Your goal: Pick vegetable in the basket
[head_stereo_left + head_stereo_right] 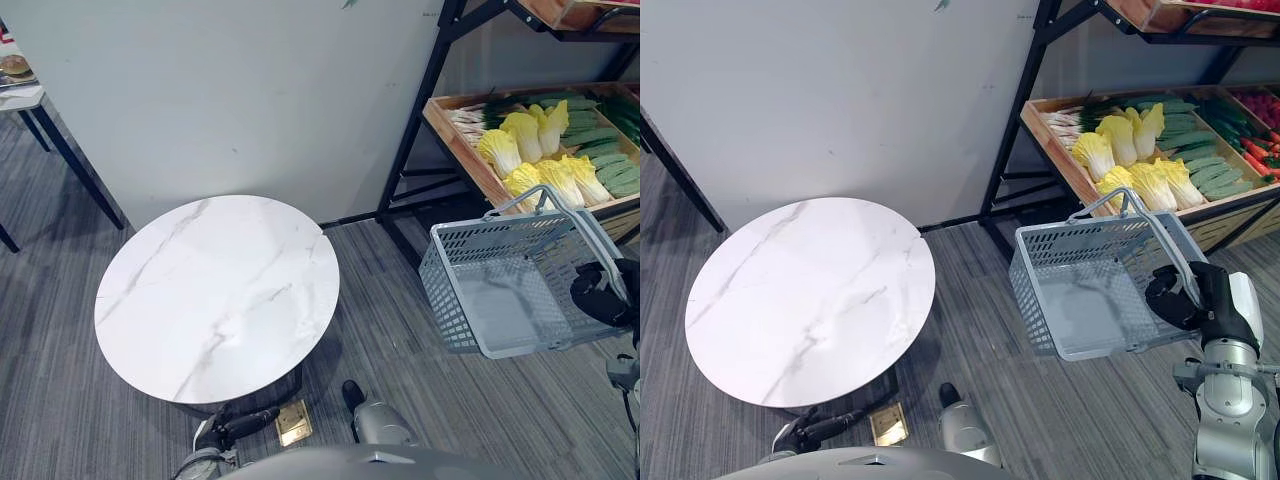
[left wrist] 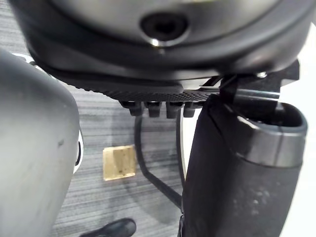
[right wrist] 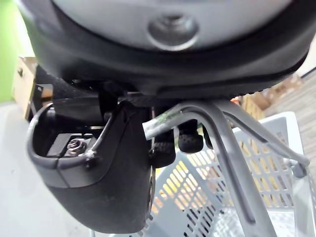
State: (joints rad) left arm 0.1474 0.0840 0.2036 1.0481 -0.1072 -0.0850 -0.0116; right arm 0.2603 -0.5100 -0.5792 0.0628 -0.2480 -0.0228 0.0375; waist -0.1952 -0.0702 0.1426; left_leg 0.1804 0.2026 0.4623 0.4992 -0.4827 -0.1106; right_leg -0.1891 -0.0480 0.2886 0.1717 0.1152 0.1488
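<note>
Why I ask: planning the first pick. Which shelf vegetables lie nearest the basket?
The yellow cabbages, at the crate's front edge right behind the basket in the right hand; the green cucumbers and pale onions lie farther off.

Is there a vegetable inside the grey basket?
No, the basket hanging from the right hand has a bare floor; the cabbages lie in the wooden crate.

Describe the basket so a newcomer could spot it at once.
Find the black shelf rack on the right, holding a wooden crate of vegetables. Just in front of it a grey plastic basket hangs above the carpet, one handle gripped by the robot's right hand. Unlike the round white table to its left, it is rectangular, perforated and empty.
</note>
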